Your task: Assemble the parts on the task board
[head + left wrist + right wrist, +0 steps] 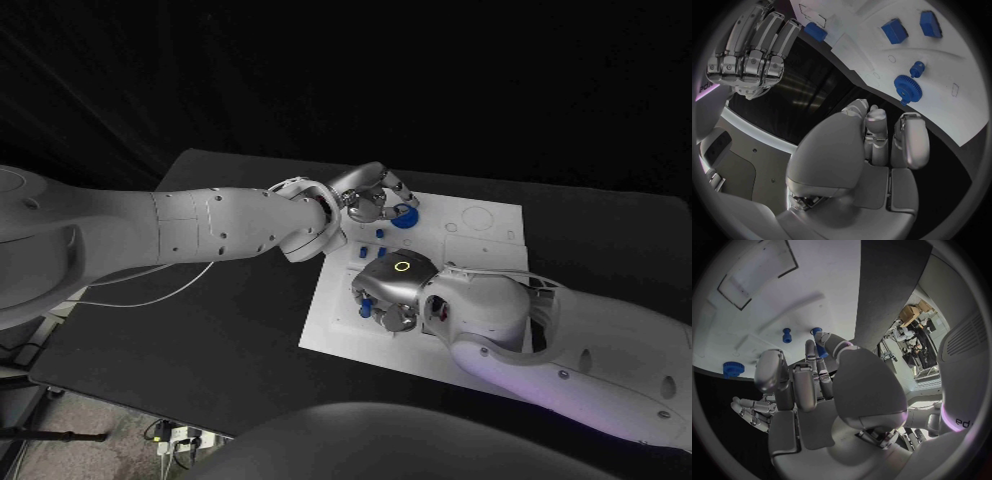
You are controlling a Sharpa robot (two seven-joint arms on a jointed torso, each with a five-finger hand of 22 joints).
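The task board lies mid-desk. The left robot hand hovers at its far edge, fingers curled on nothing, just beside the blue gear. The right robot hand hangs near the small pegs; I cannot tell whether it holds anything. Risk: either hand could knock loose parts out of place.

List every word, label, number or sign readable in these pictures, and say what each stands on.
"ed": dark letters on the right arm's white shell, cut off by the picture's rim, so the word is incomplete.
Dark marks on the right arm's shell in the left wrist view: partly hidden, not readable.
Task board: thin printed outlines only, no legible text.
Blue parts, such as the gear: no markings visible.
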